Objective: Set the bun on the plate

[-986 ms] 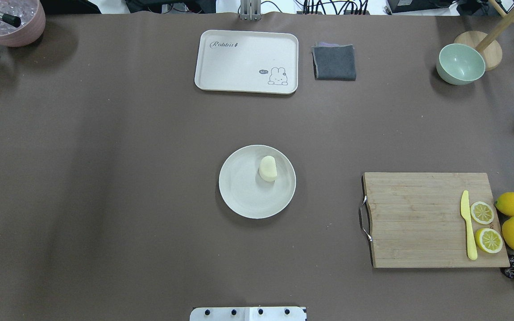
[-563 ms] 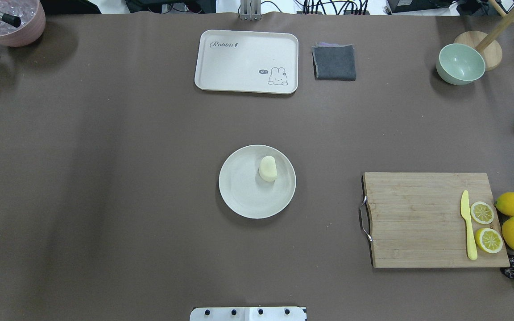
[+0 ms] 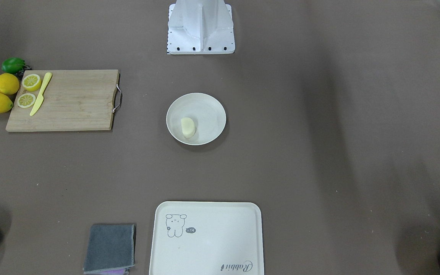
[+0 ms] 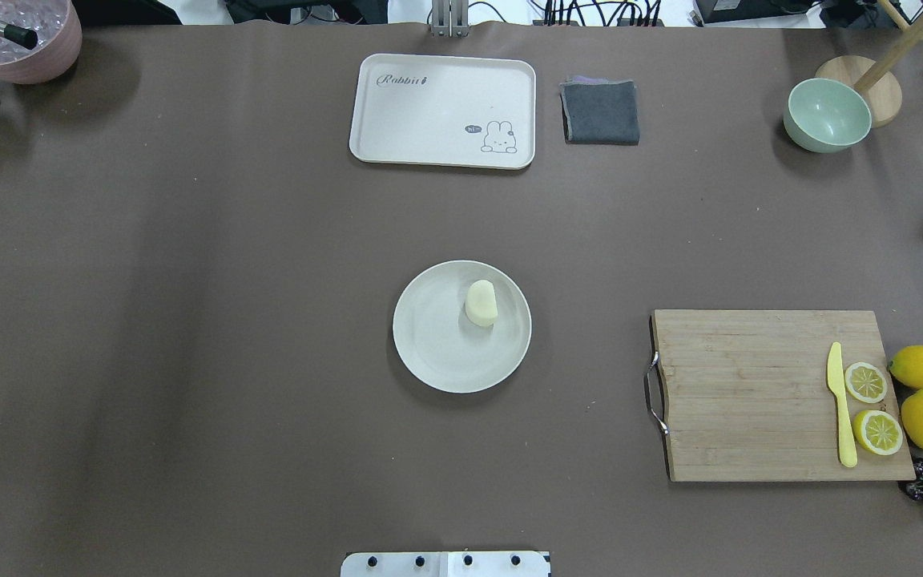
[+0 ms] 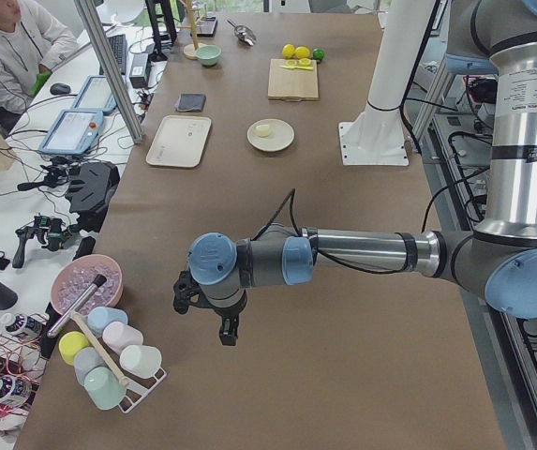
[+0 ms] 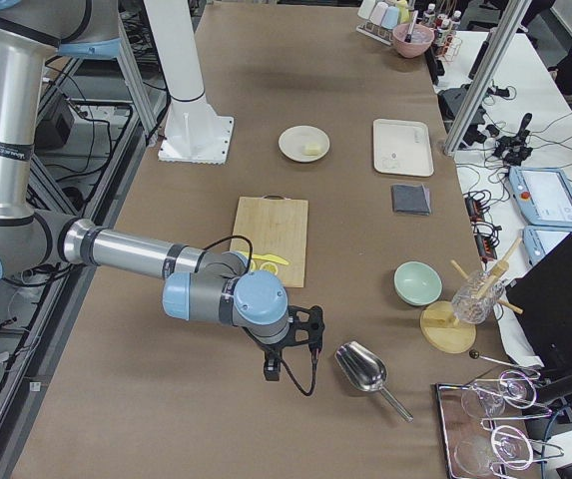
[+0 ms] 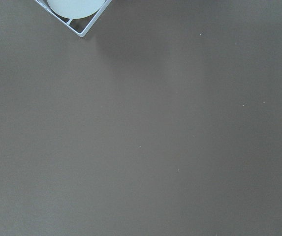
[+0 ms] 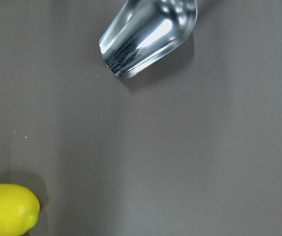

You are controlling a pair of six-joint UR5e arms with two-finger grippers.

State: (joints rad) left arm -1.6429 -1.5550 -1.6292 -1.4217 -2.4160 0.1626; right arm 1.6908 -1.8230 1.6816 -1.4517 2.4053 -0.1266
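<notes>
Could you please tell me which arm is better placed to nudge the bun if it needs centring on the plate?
Right, but only slightly. The bun lies in the right half of the plate, while the left hand and the right hand both hang far out on opposite sides.

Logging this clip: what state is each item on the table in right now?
bun: lying on the plate, ungripped
plate: holding the bun
tray: flat, printed side up
cloth: folded
green bowl: upright
lemon halves: cut faces up, on the cutting board
knife: flat on the cutting board
left end effector: open
right end effector: open
</notes>
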